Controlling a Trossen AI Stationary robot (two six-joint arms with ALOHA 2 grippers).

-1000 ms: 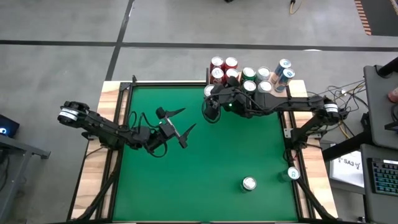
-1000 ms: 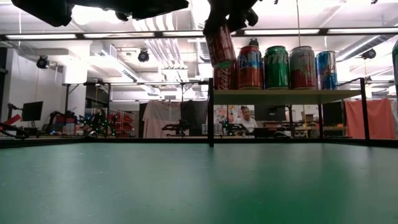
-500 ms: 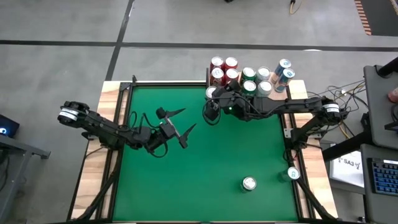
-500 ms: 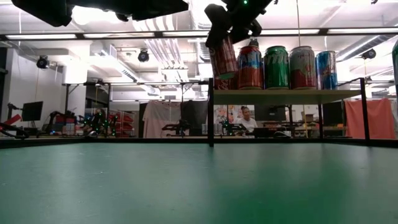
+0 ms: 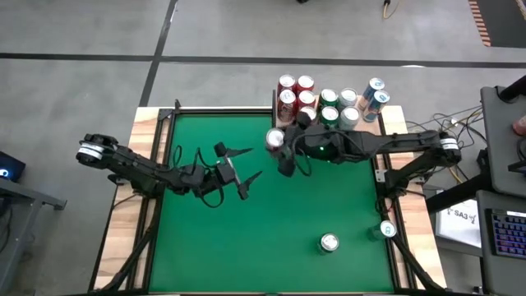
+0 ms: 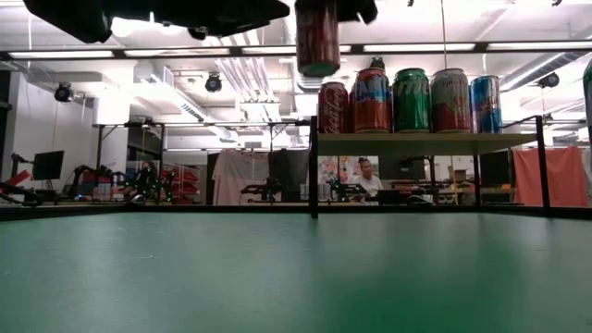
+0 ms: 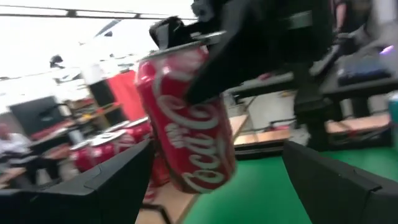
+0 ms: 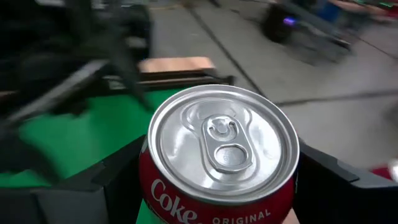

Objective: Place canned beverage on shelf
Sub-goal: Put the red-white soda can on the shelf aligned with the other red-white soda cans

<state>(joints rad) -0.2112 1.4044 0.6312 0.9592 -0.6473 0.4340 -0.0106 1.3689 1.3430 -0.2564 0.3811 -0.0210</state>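
The right gripper (image 5: 281, 150) holds a red cola can (image 5: 275, 139) up in the air, above the far part of the green table (image 5: 320, 205). In the right wrist view the can (image 8: 219, 163) sits right between the two dark fingers (image 8: 109, 180), one on each side, and its silver top with the pull tab faces the camera. The fingers are closed on the can's sides. In the low view the can (image 6: 317, 37) hangs high over the table and touches nothing below it. In the left wrist view the red can (image 7: 186, 121) is tilted a little, with the dark gripper (image 7: 261, 46) clamped on it from above.

The shelf (image 6: 425, 143) is a small light-wood board on thin black posts at the far edge of the table. The held can is near the shelf but not on it; it is up in the air, just beside the shelf's left end in the low view. On the shelf stand a row of cans (image 6: 407, 100): red ones, green ones and two blue ones.

The left gripper (image 5: 238, 164) waits over the left part of the table, close to the can. Its fingers are spread wide and hold nothing.

Another can (image 5: 329, 242) stands on the table near the front edge.
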